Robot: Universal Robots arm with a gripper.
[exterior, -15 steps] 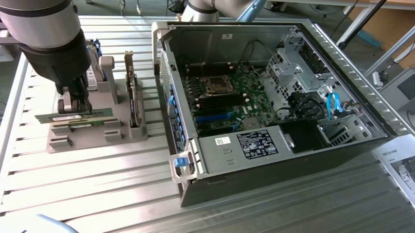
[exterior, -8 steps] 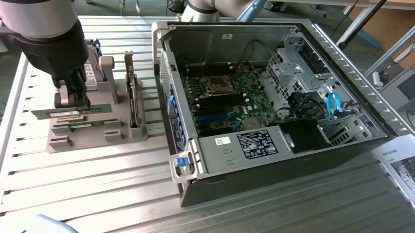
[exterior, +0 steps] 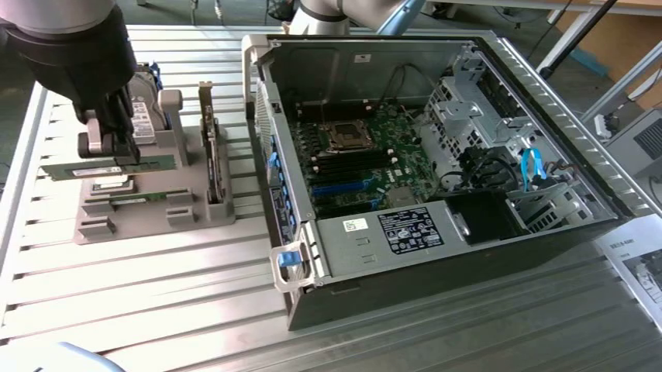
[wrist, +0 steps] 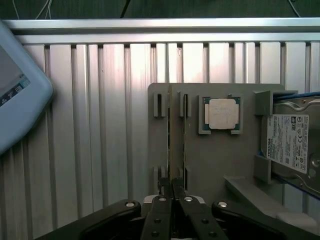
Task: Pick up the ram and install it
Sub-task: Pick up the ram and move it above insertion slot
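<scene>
Fingers [wrist: 161, 215] were clamped on the ram [exterior: 83, 170], holding it on edge just over the grey holder [exterior: 135, 221]. Its long axis was level, with one end toward the open computer case [exterior: 435, 155] beside the holder. Holder and case sat on a slatted metal counter [exterior: 155, 302].
</scene>
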